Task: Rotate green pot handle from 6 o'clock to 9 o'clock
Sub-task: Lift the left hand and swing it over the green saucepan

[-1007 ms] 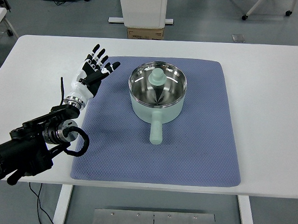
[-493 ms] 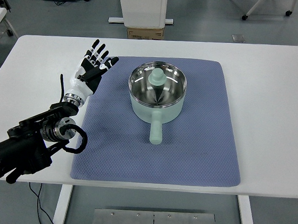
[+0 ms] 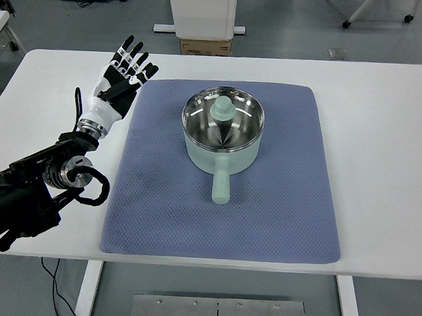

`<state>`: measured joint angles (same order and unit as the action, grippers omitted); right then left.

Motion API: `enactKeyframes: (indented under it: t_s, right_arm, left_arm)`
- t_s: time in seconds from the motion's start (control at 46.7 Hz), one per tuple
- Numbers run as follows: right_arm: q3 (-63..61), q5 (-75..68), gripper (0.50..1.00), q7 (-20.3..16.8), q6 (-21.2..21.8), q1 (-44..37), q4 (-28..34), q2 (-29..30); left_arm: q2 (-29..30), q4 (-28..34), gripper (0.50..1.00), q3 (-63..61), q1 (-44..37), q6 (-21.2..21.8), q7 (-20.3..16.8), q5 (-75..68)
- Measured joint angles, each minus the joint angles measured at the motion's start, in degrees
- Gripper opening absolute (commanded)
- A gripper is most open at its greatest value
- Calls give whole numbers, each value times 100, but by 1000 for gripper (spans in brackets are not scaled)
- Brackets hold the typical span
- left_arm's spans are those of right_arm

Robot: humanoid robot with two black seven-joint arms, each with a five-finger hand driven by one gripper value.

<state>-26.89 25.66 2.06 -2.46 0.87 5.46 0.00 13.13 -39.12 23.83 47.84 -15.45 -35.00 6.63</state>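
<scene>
Left hand [image 3: 120,74] now farther left of glossy round green pot [image 3: 222,129].

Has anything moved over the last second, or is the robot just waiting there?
The left hand has drifted up and to the left in the picture, away from the green pot and off the blue mat onto the white table, fingers open, holding nothing. The pot has not moved; its handle points toward the robot as before.
</scene>
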Motion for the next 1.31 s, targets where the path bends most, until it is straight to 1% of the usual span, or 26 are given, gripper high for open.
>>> enactKeyframes:
  t_s: [0.321,0.536,0.814,0.985,1.135,1.307]
  right_arm:
    - [0,0,1000,-2,0,1,-1,0]
    - [0,0,1000,0,0,1,0,0]
    - [0,0,1000,-1,0,0,0,0]
    - [0,0,1000,-2,0,0,-1,0]
    - [0,0,1000,-2,0,1,-1,0]
    - [0,0,1000,-1,0,0,-1,0]
  left_arm:
    - [84,-80,1000,202,205,-307,0,-401]
    - [104,-141,1000,297,344,-328,0,-674]
    - [135,-784,1000,745,345,-256,1,-1503]
    - [229,-1106,1000,769,332,-83,1,-1816]
    - [263,-1357,1000,753,317,-14,1,-1962]
    - [391,-1780,1000,742,305,118,0,-2309]
